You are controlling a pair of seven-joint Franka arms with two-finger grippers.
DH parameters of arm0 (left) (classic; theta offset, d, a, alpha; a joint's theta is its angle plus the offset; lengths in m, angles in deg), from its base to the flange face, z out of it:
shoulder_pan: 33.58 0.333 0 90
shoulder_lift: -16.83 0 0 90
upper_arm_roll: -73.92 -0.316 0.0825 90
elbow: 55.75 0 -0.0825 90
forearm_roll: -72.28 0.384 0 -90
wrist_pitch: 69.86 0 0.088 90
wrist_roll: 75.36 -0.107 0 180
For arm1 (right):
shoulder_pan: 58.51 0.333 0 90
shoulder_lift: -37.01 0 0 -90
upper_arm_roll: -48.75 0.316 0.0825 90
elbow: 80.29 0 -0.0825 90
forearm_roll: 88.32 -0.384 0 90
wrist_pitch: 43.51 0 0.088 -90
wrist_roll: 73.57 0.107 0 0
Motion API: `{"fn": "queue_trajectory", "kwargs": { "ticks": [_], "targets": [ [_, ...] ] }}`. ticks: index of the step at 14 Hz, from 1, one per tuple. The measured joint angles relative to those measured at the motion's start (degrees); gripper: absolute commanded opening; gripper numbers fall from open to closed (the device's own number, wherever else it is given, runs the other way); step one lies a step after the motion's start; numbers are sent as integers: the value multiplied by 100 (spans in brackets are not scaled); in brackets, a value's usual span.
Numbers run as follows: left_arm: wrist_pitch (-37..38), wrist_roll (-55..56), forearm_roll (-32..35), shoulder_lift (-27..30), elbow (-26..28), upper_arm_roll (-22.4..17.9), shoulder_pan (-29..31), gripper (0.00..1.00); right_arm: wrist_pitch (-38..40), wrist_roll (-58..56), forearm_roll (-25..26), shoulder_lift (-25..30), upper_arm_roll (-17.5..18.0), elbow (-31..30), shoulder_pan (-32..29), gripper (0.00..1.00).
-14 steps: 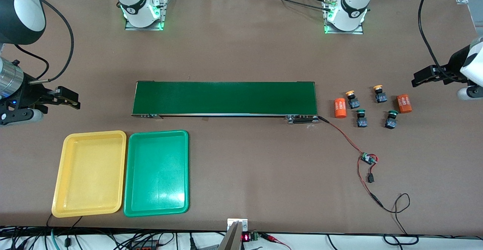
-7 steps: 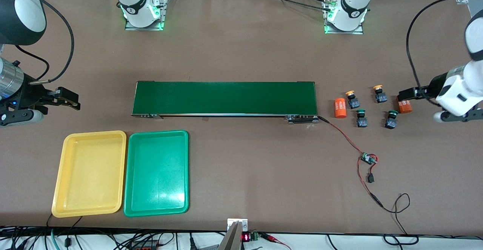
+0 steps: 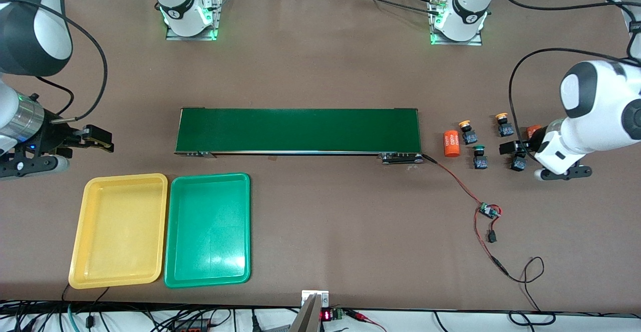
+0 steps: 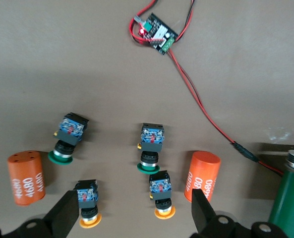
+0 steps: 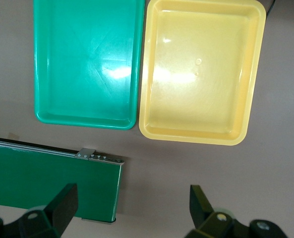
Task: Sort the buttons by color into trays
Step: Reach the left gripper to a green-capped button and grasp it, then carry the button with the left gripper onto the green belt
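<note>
left gripper (image 4: 132, 215) gaping wide, hanging over the four buttons (image 4: 151, 148) at front frame's right edge | right gripper (image 5: 132, 208) gaping, waiting above table beside yellow tray (image 3: 120, 229) and green tray (image 3: 208, 229), lower left

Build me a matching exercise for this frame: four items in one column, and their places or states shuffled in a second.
Items:
1. left claw
2. right claw
3. yellow tray
4. conveyor belt

Places or states:
A. lies empty beside the green tray, at the right arm's end
B. open above the cluster of buttons
C. open over bare table, farther from the front camera than the trays
D. lies between the trays and the robot bases

Pairs: 1-B, 2-C, 3-A, 4-D
</note>
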Motion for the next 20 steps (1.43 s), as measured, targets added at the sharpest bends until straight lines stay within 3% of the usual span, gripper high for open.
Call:
{"fn": "queue_trajectory", "kwargs": {
  "ticks": [5, 9, 15, 18, 20],
  "targets": [
    [-319, -5, 0, -554, 64, 70, -42, 100, 62, 0, 0, -67, 7, -89, 4, 100],
    [-1056, -5, 0, -922, 108, 70, -40, 100, 233, 0, 0, -77, 10, -131, 6, 100],
    [-1157, -10, 0, -1420, 199, 68, -40, 100, 322, 0, 0, -76, -13, -132, -25, 100],
    [-1160, -18, 0, -1452, 228, 68, -40, 80, 326, 0, 0, -76, -14, -133, -25, 100],
    [-1162, -40, 2, -1461, 241, 68, -40, 78, 330, 0, 0, -76, -24, -133, -34, 100]
  ]
}}
